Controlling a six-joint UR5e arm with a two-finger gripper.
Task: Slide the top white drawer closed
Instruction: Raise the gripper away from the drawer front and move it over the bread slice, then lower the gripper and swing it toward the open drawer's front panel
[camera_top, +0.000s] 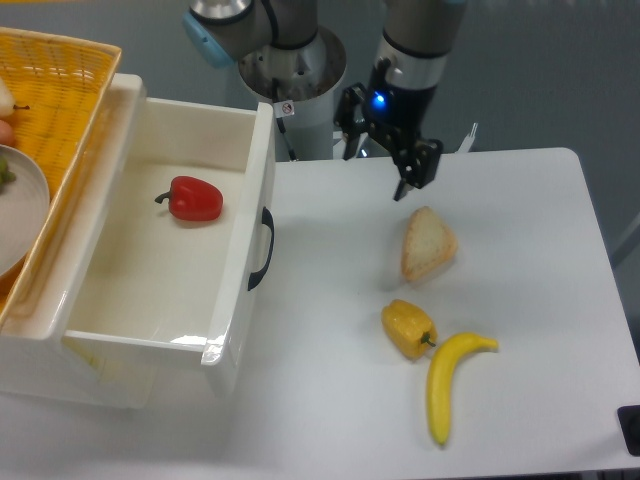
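Observation:
The top white drawer (236, 290) stands pulled far out to the right, and its curved black handle (262, 250) faces the table. A red bell pepper (194, 198) lies inside the tray near its back. My gripper (377, 170) hangs above the table's rear edge, well to the right of the drawer front and high above the slice of bread. It is open, with nothing between its fingers (421, 163), and touches nothing.
A slice of bread (428, 244), a yellow pepper (408, 328) and a banana (446, 380) lie on the white table (330, 400) right of the drawer. A wicker basket (55, 110) with a plate (18, 205) sits on the cabinet top at the left. The arm's base (297, 75) stands behind.

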